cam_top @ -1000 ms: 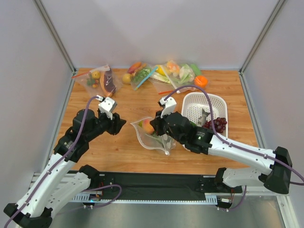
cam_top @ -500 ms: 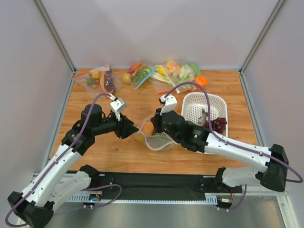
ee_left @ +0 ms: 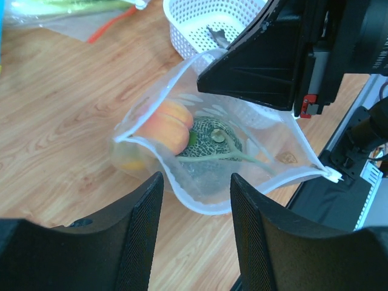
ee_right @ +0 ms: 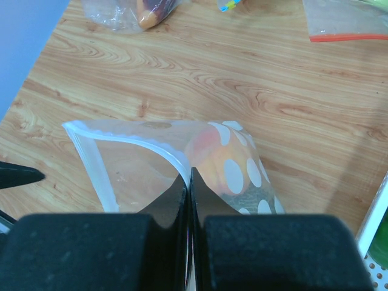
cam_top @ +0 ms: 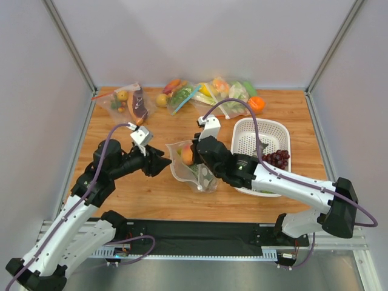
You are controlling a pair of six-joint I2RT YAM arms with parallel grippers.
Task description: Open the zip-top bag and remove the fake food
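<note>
Your zip-top bag [cam_top: 189, 167] hangs from the right jaws above the worktop [cam_top: 151, 194] just beside the white basket [cam_top: 260, 121], on its left-arm side, with the mouth gaping away from the basket. The right jaws are pinched shut on the rim nearest the basket, propping it open. The left jaws are spread and empty, lined up just short of the mouth. The peach [ee_left: 170, 124] is nearest the opening, with the bumpy grey-green ball [ee_left: 212, 142] pressed against it, deeper in. I'd take the peach first: enter over the near lip without snagging it, and close gently. Hold the right pinch firm, or the bag may drag along.
</note>
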